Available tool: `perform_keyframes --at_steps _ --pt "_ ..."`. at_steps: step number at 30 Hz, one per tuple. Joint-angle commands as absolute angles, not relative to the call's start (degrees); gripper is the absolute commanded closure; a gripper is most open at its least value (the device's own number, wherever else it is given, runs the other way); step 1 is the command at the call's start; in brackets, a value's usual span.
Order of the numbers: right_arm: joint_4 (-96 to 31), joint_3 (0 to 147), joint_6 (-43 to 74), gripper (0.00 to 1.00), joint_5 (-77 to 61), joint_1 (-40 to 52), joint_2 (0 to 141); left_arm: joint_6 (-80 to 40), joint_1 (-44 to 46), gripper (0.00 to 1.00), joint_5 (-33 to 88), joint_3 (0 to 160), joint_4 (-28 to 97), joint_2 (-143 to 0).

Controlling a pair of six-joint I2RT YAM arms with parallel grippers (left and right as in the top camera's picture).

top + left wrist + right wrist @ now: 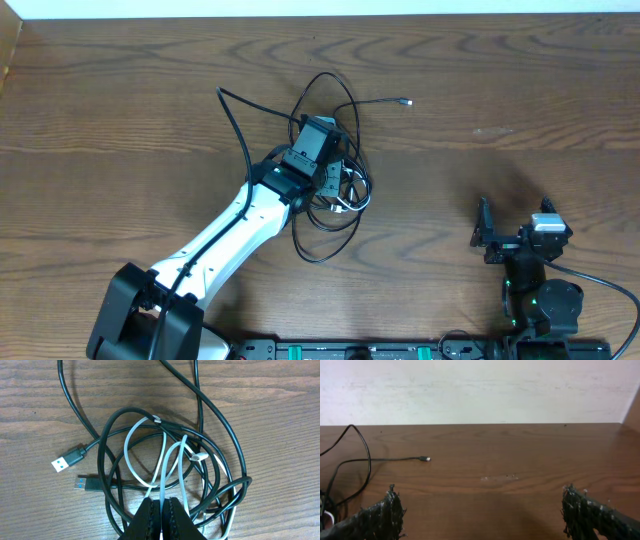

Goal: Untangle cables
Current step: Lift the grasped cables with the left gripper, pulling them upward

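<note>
**Left arm** (pixel 230 225): it is stretched from the near left corner of the tabletop (pixel 120 120) to its middle, so that the wrist stands directly over the work.

**Right arm** (pixel 540 300): it is stationed at the near edge, towards the right corner, well apart from the work. It is judged to be kept clear until a freed end is offered to it.

**Cables** (pixel 131 409): they are found in one knot at the middle of the tabletop, partly under the left wrist. Several black cables are looped through one another, and a white cable (pixel 125 447) is threaded through the middle of them. A black loop and one black tail are laid out towards the far edge. The tail ends in a small plug (pixel 405 101) that lies by itself.

**Left claw** (pixel 161 502): it is closed completely, with a strand of the white cable pinched between the pads. The white strand is judged a sound choice, since it is easily told from the black loops and can be drawn out of them.

**Right claw** (pixel 480 491): it is spread wide. Nothing is held, and bare wood is seen between the fingers.

**Plugs:** two USB-A plugs (pixel 61 463) are seen side by side, just outside the outer loop. A small silver-tipped connector (pixel 200 456) lies inside the loops and is judged likely to catch if it is pulled through.

**Surface:** dark brown wood grain, flat and matt. A few pale scuff marks (pixel 497 478) are noted between the middle and the right edge.

**Room:** a plain pale wall (pixel 480 390) is met at the far edge. Nothing more of the room is shown.
</note>
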State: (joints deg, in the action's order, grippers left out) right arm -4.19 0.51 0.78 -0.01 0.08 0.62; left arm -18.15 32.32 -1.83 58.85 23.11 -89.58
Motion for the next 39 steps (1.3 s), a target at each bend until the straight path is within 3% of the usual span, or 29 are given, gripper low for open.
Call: perform_keyframes --at_steps 1,14,17,23,24,25,28,39 --pt "-4.3 0.3 0.2 0.01 0.1 0.8 0.3 -18.3 32.4 0.92 -1.7 59.4 23.5 -89.2" --pt "-4.3 0.3 0.2 0.01 0.1 0.8 0.3 -18.0 32.4 0.92 0.4 59.2 25.4 -94.0" --pt "-4.3 0.3 0.1 0.01 0.1 0.8 0.3 -18.0 32.4 0.83 0.4 59.2 25.4 -95.8" --pt "-4.3 0.3 0.1 0.01 0.1 0.8 0.3 -18.0 32.4 0.83 0.4 59.1 25.4 -96.4" --pt "-4.3 0.3 0.2 0.01 0.1 0.8 0.3 -18.0 32.4 0.83 0.4 59.1 25.4 -96.4" --pt "-4.3 0.3 0.2 0.01 0.1 0.8 0.3 -18.0 32.4 0.92 0.4 59.1 25.5 -96.4" --pt "-4.3 0.3 0.1 0.01 0.1 0.8 0.3 -18.0 32.4 0.92 0.4 59.2 25.4 -96.2" --pt "-4.3 0.3 0.1 0.01 0.1 0.8 0.3 -17.6 32.4 0.92 -3.2 60.0 24.1 -79.7"
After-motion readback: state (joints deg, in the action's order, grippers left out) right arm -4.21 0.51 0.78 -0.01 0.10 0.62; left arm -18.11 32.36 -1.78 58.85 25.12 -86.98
